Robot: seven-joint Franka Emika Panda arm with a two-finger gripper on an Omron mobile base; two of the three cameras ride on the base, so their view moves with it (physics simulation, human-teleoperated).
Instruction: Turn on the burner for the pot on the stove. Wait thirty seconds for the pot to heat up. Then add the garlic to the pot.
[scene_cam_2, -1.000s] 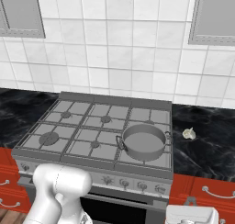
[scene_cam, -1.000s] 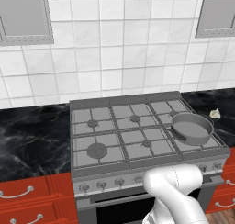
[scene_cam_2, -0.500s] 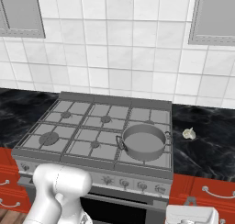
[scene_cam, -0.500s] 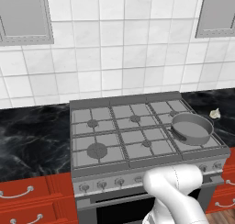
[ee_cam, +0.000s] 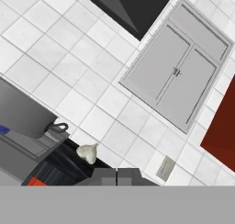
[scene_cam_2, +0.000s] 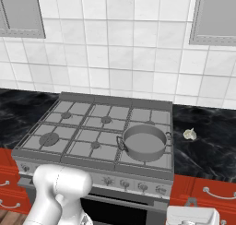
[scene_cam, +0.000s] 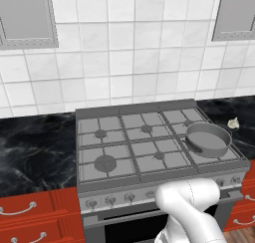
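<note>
Left base view: the stove point(scene_cam: 149, 152) stands between two runs of black marbled counter point(scene_cam: 35, 147), with red drawers point(scene_cam: 30, 217) below. The pot point(scene_cam: 209, 140) sits on the front right burner grate, its stub handle toward the stove's centre. The garlic point(scene_cam: 233, 122) lies on the counter just right of the stove, near the pot but apart from it. A row of knobs point(scene_cam: 130, 197) runs along the stove front. The white arm point(scene_cam: 191, 207) rises at lower right, low in front of the stove; its fingers are out of sight here.

Right base view: the pot point(scene_cam_2: 144, 142) is on the front right grate, and the garlic point(scene_cam_2: 189, 134) rests on the dark counter to its right, clear of the stove edge. The arm point(scene_cam_2: 57, 192) stands at lower left, before the knob row point(scene_cam_2: 124, 184).

Hand view: the picture is strongly rolled. The gripper point(ee_cam: 116, 176) shows as two dark tips set close side by side at the bottom, with nothing between them. The garlic point(ee_cam: 87, 153) lies just above and left of the fingers, on the dark counter. The pot point(ee_cam: 23, 110) is farther left of the fingers, handle toward the garlic. A grey wall cabinet point(ee_cam: 181, 64) lies above and to the right of the fingers on the white tiled wall point(ee_cam: 69, 58).
</note>
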